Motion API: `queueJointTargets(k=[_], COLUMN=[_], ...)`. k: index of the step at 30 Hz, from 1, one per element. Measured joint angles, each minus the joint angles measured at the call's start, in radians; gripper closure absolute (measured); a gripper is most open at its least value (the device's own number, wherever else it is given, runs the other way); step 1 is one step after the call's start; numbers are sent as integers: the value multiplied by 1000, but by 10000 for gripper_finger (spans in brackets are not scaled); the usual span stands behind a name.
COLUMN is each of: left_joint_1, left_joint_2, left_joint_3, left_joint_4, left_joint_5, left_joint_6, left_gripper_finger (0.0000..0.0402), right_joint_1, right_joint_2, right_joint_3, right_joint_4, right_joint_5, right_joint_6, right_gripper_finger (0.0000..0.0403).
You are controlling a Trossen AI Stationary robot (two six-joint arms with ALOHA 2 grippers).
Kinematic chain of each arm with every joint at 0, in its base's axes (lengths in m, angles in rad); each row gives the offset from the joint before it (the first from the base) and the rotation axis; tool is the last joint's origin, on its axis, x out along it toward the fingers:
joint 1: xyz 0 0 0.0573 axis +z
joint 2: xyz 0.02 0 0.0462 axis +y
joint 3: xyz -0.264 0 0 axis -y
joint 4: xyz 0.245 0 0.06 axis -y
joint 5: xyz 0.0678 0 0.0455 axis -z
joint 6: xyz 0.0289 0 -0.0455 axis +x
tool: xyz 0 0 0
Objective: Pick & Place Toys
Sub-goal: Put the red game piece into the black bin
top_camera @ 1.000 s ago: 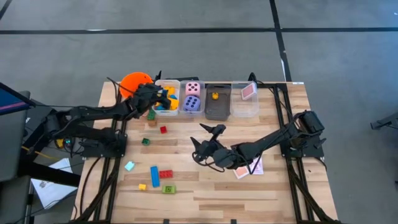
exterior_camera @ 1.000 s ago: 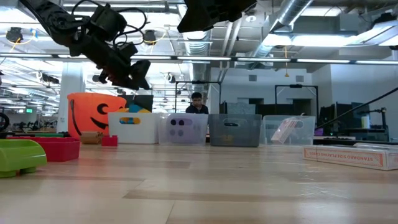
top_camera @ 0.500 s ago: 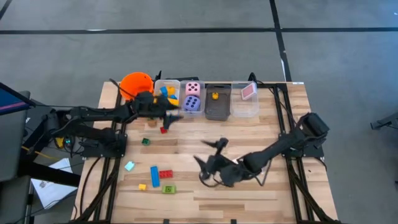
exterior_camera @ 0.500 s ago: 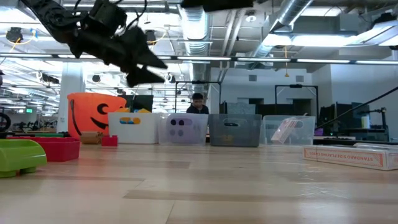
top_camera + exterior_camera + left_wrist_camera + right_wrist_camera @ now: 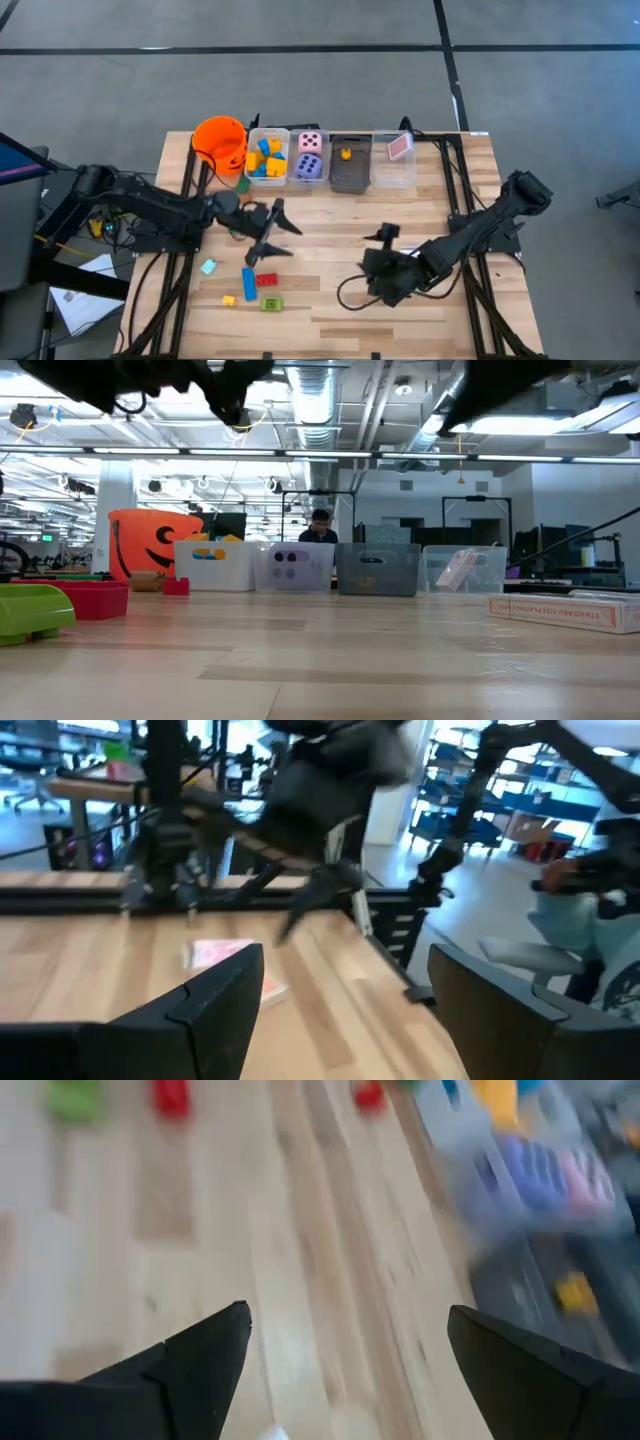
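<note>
Tabletop: bright plastic blocks [image 5: 257,285] (scattered, small).

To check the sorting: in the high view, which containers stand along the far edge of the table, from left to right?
orange bucket → bin of building blocks → bin with two dice → grey bin → clear bin with a pink card

Left end effector [image 5: 272,230] off bins, mid-table

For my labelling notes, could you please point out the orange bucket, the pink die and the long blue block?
orange bucket [image 5: 219,141], high view, inner floor.
pink die [image 5: 311,143], high view, top face.
long blue block [image 5: 249,284], high view, middle.
</note>
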Motion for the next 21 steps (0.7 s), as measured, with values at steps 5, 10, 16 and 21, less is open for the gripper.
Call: queueJointTargets(k=[5, 10, 16, 21], left_joint_1=[-94, -161, -180, -180], left_joint_2=[0, 0, 0, 0], left_joint_3=[0, 0, 0, 0], left_joint_4=[8, -1, 1, -16], left_joint_5=[-53, -110, -194, -192], left_joint_6=[64, 70, 71, 71], left_gripper_finger=[125, 125, 125, 125], right_joint_1=[-20, -28, 6, 92], right_joint_2=[4, 4, 4, 2], right_joint_3=[-27, -78, -87, -60], right_joint_4=[-109, -65, -143, -405], right_joint_5=[4, 22, 125, 212], right_joint_6=[191, 288, 474, 808], right_gripper_finger=[68, 68, 68, 68])
